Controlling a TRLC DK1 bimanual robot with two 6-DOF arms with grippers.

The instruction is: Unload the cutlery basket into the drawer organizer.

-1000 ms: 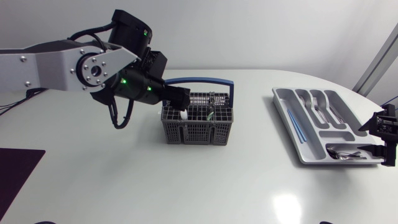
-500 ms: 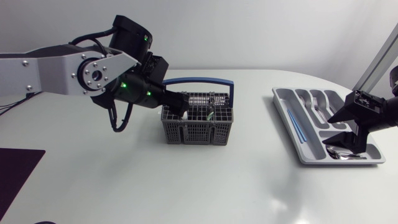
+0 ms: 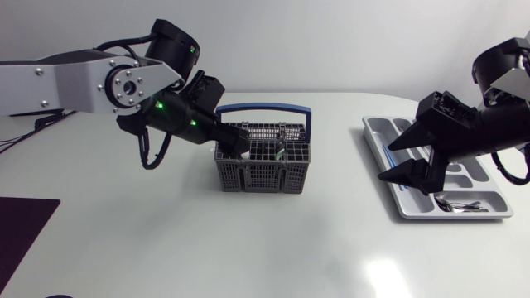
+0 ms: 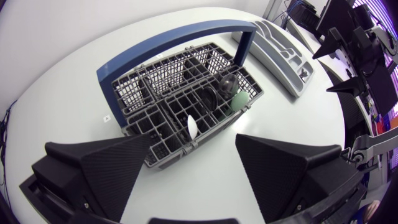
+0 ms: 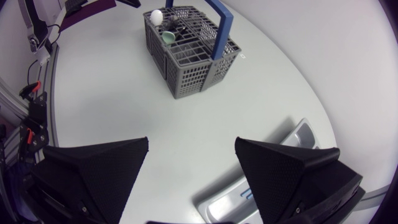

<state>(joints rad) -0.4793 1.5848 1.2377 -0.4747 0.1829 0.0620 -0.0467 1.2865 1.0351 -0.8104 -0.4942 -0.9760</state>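
Right claw (image 3: 387, 163) further left, over organizer (image 3: 374, 127)

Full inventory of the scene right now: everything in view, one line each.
table: 1, white, under everything
cutlery basket: 1, grey with blue handle, table middle
white utensil: 1, white, standing in basket
green utensil: 1, green, in basket
dark utensils: count unclear, black, in basket beside the green one
drawer organizer: 1, grey, table's right side
metal cutlery: several, silver, organizer's end compartment
blue sticks: 2, blue, in organizer
mat: 1, dark, table's left edge
left gripper: black, open, over basket
right gripper: black, open, over organizer's edge
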